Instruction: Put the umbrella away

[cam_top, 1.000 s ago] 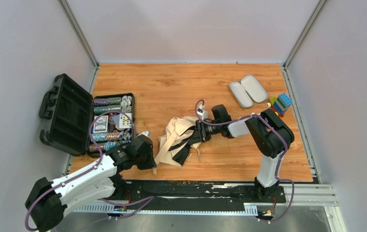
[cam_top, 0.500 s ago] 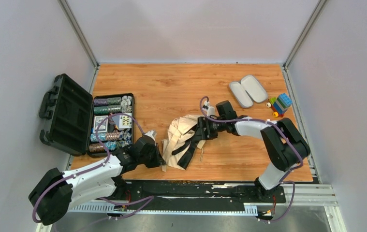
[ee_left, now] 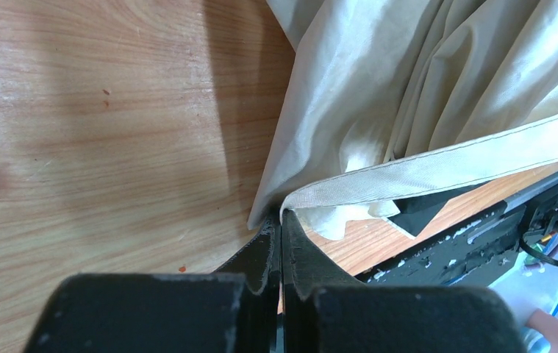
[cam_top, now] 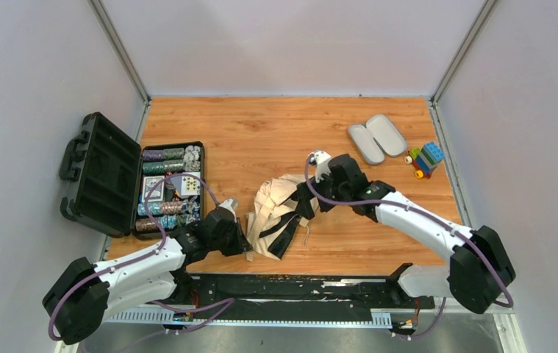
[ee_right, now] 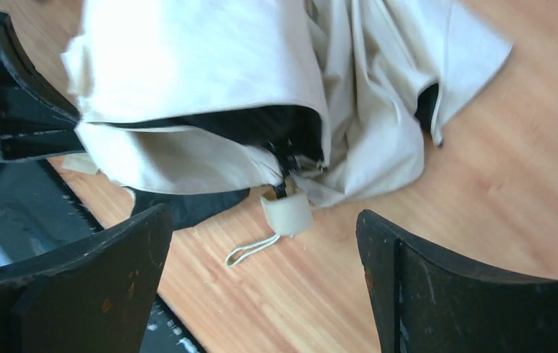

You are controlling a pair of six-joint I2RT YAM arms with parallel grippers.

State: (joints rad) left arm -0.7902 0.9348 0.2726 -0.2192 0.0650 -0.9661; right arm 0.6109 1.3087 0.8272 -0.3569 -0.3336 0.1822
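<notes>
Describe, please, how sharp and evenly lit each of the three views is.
Top external: soft, even light, sharp, no glare. Left wrist: the umbrella is crisp, a dark shadow lies on the tabletop beside it, the near fingers are soft. Right wrist: slightly blurred throughout, the pale fabric washed out at top.

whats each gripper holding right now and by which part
Left gripper pinches the umbrella by its strap; right gripper is open, holding nothing.

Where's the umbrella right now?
In the top view the umbrella lies crumpled near the table's front edge, between the left gripper and the right gripper.
</notes>
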